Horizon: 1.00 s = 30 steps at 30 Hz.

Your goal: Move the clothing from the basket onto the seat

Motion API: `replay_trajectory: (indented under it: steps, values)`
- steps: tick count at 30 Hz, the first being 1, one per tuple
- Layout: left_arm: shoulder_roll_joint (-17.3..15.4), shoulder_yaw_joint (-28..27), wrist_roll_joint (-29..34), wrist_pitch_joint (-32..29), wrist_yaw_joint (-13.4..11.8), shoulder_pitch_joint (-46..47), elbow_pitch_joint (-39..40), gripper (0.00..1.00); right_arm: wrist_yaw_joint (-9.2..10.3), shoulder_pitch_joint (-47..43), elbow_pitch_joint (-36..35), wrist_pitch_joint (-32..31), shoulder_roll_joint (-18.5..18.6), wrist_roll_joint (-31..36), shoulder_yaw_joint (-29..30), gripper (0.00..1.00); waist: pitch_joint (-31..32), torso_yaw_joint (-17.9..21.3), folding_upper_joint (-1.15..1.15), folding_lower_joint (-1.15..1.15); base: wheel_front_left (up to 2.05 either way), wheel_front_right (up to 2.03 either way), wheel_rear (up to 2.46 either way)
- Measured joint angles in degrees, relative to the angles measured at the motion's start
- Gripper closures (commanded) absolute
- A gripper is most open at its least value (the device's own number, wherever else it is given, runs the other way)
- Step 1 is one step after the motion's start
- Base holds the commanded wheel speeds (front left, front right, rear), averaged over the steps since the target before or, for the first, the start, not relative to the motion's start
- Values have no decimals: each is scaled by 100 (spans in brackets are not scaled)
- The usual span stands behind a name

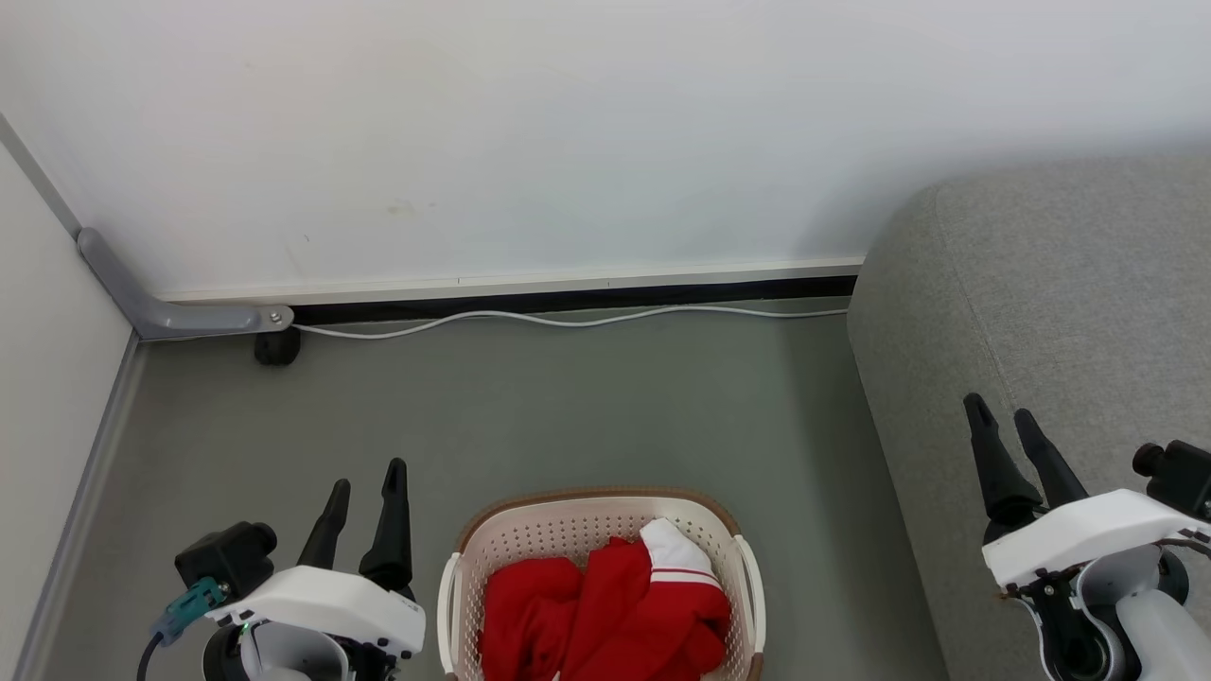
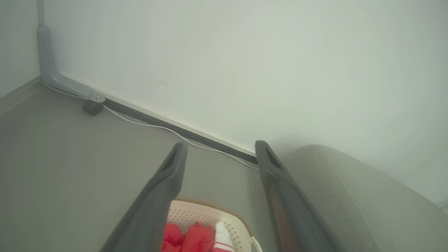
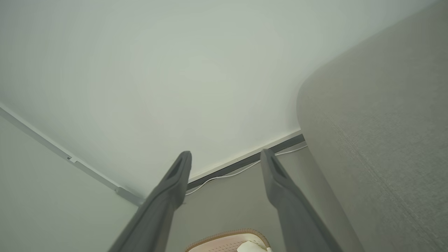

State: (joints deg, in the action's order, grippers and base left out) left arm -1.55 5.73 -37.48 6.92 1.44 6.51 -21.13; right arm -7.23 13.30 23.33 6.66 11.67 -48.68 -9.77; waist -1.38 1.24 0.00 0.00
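Both grippers, left (image 1: 368, 476) and right (image 1: 999, 410), stood wide open, holding nothing. The clothing (image 1: 605, 615) lay crumpled in the basket (image 1: 596, 497), bright red with one white, thinly striped part; the number of pieces was unclear. One basket sat on grey floor (image 1: 568, 407) beside one grey seat (image 1: 1041, 303), below a white wall (image 1: 568, 142).

Basket (image 1: 558, 534): on floor (image 1: 568, 407), between left gripper (image 1: 368, 476) and right gripper (image 1: 999, 409).
Clothing (image 1: 605, 615): in basket.
Sofa (image 1: 1041, 303): right of basket, by right gripper.
Cable (image 1: 568, 322): ahead of left gripper.

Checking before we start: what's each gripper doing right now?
Left gripper: open, holding nothing.
Right gripper: open, holding nothing.
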Motion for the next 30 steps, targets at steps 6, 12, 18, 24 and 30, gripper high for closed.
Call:
replay_trajectory:
  steps: [6, 12, 18, 24, 30]
  values:
    - [-5, 33, 343, 82, -58, 70, -91, 0, 0, 62, 12, 100, 90, 338, -144, 0, 3, 11, 0, 0, 0, 0, 0]
    - [-8, 81, 764, 194, -180, 107, -122, 0, 0, 186, 103, 198, 163, 717, -215, 0, -4, 14, 0, 0, 0, 0, 0]
    - [-14, 88, 1144, 282, -310, 120, -143, 0, 0, 289, 189, 299, 189, 1110, -256, 0, -2, 20, 0, 0, 0, 0, 0]
    - [-24, 92, 1492, 389, -365, 229, -153, 0, 0, 385, 255, 405, 241, 1499, -250, 0, -1, 30, 0, 0, 0, 0, 0]
    - [-29, 91, 1903, 495, -456, 232, -164, 0, 0, 420, 354, 505, 250, 1973, -145, 0, 4, 38, 0, 0, 0, 0, 0]
